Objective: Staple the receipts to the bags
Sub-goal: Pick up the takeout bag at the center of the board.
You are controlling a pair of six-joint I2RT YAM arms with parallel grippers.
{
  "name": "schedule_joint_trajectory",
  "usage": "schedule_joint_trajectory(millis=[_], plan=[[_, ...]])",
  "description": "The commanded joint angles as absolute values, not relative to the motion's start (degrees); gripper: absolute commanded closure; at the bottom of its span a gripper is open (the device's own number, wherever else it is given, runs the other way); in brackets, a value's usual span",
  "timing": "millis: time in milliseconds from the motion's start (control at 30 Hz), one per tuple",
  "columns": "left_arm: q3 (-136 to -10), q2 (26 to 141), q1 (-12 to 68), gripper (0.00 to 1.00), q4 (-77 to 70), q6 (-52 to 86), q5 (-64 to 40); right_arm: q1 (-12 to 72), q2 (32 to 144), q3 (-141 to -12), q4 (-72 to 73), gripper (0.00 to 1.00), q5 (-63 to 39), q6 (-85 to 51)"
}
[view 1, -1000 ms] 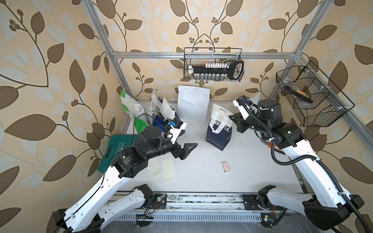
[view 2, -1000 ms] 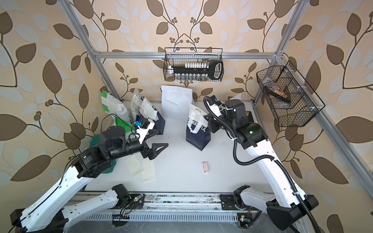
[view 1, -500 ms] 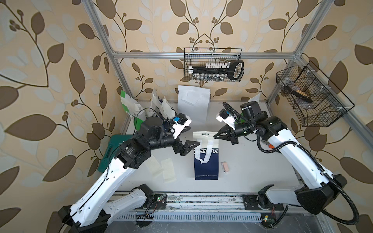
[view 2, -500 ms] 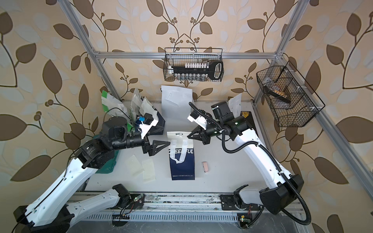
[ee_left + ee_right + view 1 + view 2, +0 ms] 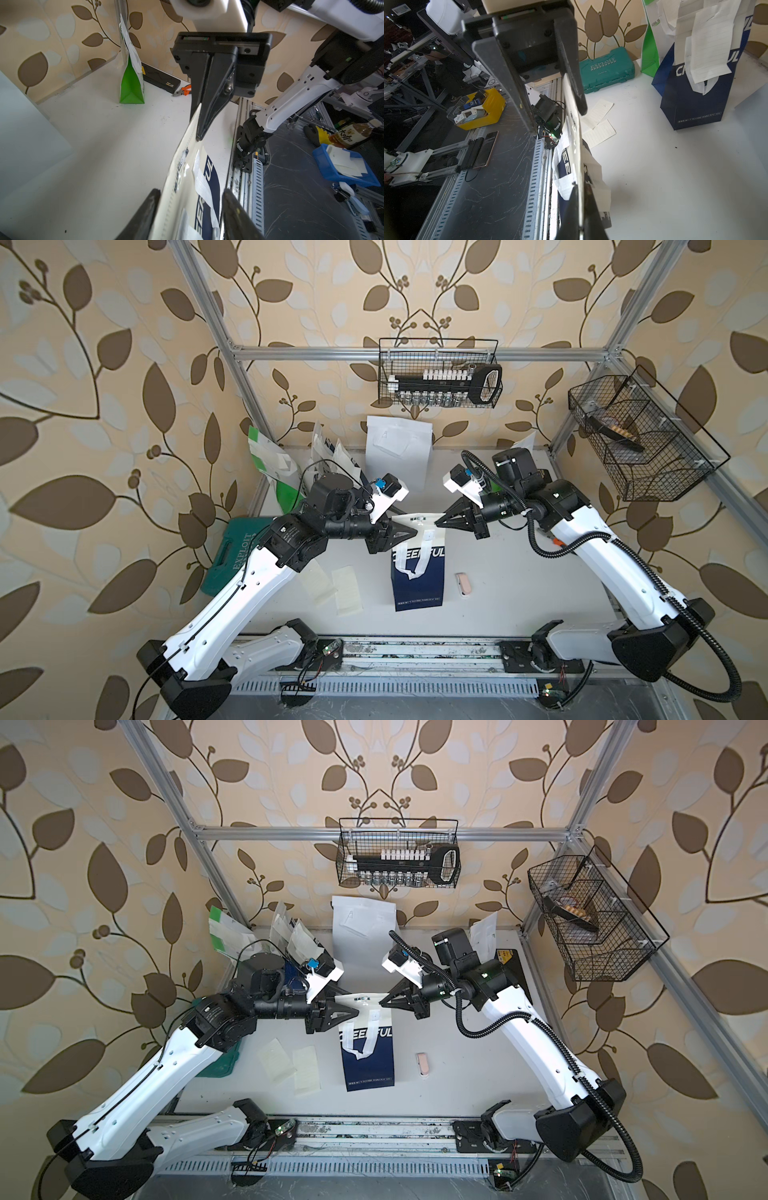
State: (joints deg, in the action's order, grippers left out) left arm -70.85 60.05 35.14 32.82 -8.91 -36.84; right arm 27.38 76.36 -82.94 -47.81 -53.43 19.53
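I have the navy bag point(image 5: 417, 572) at the centre of the table point(image 5: 523, 585), with its white top rim raised toward 12 o'clock and its base trailing toward 6. My right fingers point(image 5: 593, 218) are clamped shut on the rim's 3 o'clock corner. My left fingers point(image 5: 145, 214) stand apart, one on each side of the rim at the 9 o'clock corner. There is paper between them, but no pinch that I can see.

I judge the step in hand to be passing this raised bag from my right gripper to my left, before any receipt meets it. Next I would close the left side onto the rim, set the bag down flat, then free one arm to fetch a slip. Two loose receipts point(image 5: 347, 589) lie flat side by side near 8 o'clock, a little apart from the bag. A small pink-and-white thing point(image 5: 463, 584), which I take for the stapler, lies just beside the bag at 4 o'clock. The thin paper could crumple or skew if my two sides pull unevenly.

The table is plain white with a few dark specks. Other bags point(image 5: 270, 460) stand at 10 to 11 o'clock with slips hanging on them, and a plain white bag point(image 5: 397, 452) leans at 12. A teal case point(image 5: 232, 556) sits at 9. Leaf-patterned walls, an aluminium frame and two wire baskets point(image 5: 440, 373) close in the cell.
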Motion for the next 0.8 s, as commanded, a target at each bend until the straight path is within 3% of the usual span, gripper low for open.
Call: schedule_joint_trajectory(millis=[0,133,267,300,333,367,400,433,533,767], plan=[[-71.8,59.8,34.6,0.63,32.4,-8.8,-38.7,27.6,75.2,-84.3,-44.4,1.0,-55.2,18.9],[-71.5,59.9,34.5,0.76,31.8,-8.2,-37.1,27.6,74.9,-83.5,-42.3,1.0,-53.9,17.3],[-71.0,60.1,34.6,1.0,30.3,-7.0,-33.8,27.6,74.0,-81.2,-38.7,1.0,-51.2,14.3],[-70.7,60.0,34.5,1.0,29.6,-6.5,-32.3,27.6,73.8,-80.7,-37.9,1.0,-50.8,13.5],[-70.2,59.9,34.6,1.0,28.8,-6.0,-30.7,27.6,73.2,-79.4,-35.5,0.89,-49.4,11.6],[-69.7,59.9,34.5,1.0,27.9,-5.8,-29.4,27.6,72.6,-78.3,-33.6,0.61,-47.9,9.8],[-69.3,59.9,34.6,1.0,27.1,-5.6,-27.7,27.6,71.9,-77.3,-31.8,0.45,-45.8,7.9],[-69.0,60.0,34.5,1.0,26.1,-5.2,-25.0,27.6,71.0,-75.6,-29.0,0.38,-42.6,5.3],[-70.6,61.4,34.3,1.0,26.8,-5.2,-15.7,27.5,67.2,-70.2,-22.7,0.33,-35.0,-1.3],[-73.9,59.1,33.3,1.0,31.8,0.9,4.7,31.6,61.3,-55.0,-11.0,0.33,-17.8,-16.3]])
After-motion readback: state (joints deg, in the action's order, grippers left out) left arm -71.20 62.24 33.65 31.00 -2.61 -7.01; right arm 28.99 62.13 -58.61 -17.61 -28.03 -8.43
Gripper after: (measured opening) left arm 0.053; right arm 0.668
